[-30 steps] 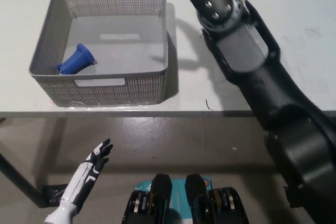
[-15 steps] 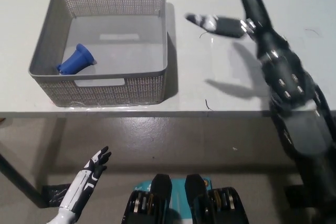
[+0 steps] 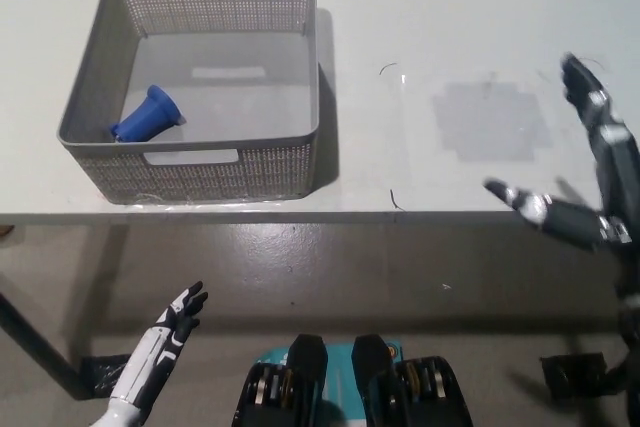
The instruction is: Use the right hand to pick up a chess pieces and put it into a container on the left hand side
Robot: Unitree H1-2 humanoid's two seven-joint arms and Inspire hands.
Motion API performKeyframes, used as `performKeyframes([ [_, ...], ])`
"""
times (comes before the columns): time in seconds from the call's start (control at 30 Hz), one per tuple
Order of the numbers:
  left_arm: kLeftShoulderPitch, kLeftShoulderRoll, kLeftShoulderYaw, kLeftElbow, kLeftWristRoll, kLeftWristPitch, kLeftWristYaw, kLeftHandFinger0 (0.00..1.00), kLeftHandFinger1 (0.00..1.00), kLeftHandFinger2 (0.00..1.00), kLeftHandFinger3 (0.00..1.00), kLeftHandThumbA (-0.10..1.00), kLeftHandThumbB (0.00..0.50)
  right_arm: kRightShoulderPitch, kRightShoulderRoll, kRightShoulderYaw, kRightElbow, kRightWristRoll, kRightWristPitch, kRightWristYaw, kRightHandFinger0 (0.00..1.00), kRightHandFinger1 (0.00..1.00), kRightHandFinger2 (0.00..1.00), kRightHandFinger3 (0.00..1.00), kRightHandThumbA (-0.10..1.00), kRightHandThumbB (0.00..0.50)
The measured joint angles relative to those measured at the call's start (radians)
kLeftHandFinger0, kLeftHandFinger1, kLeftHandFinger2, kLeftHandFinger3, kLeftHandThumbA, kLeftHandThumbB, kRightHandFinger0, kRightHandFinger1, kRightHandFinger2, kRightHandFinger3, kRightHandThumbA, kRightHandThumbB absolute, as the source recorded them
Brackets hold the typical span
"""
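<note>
Chess piece in basket, right hand pulled back empty

Blue chess piece [image 3: 146,115] lies on its side in the grey mesh basket's [image 3: 100,89] near-left corner, well apart from the black right hand [image 3: 590,172], whose fingers [image 3: 516,196] are spread and hold nothing. That hand has swung from beside the basket to the surface's [image 3: 450,27] right front edge. The white left hand [image 3: 165,332] rests below the surface, fingers seemingly spread. Bare surface lies between basket and right hand.

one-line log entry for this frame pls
right hand: open, empty, at table's right edge | left hand: open, resting low, off table | blue chess piece: lying in grey basket
</note>
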Motion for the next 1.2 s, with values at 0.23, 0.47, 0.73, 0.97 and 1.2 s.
performKeyframes([
  [0.23, -0.013, -0.001, 0.001, 0.01, 0.0, -0.003, 0.002, 1.0, 1.0, 1.0, 1.0, 1.0, 0.217, 0.086, 0.006, -0.007, 0.061, 0.035, -0.003, 0.01, 1.0, 1.0, 1.0, 1.0, 0.94, 0.131],
  [0.47, -0.007, -0.002, 0.001, 0.029, 0.0, -0.01, 0.004, 1.0, 1.0, 1.0, 1.0, 1.0, 0.226, 0.162, 0.054, 0.008, 0.165, 0.056, -0.008, 0.028, 1.0, 1.0, 1.0, 1.0, 0.93, 0.117],
  [0.73, 0.012, -0.005, 0.002, 0.039, 0.002, -0.022, 0.009, 1.0, 1.0, 1.0, 1.0, 1.0, 0.217, 0.192, 0.101, 0.015, 0.267, 0.091, -0.04, 0.05, 1.0, 1.0, 1.0, 1.0, 0.93, 0.122],
  [0.97, 0.011, -0.005, 0.003, 0.042, 0.002, -0.029, 0.014, 1.0, 1.0, 1.0, 1.0, 1.0, 0.196, 0.236, 0.152, 0.012, 0.319, 0.181, -0.048, 0.092, 1.0, 1.0, 1.0, 1.0, 0.92, 0.034],
  [1.2, 0.003, -0.007, 0.003, 0.049, 0.002, -0.035, 0.015, 1.0, 1.0, 1.0, 1.0, 1.0, 0.191, 0.235, 0.171, -0.012, 0.384, 0.268, -0.049, 0.132, 1.0, 1.0, 1.0, 1.0, 1.0, 0.04],
])
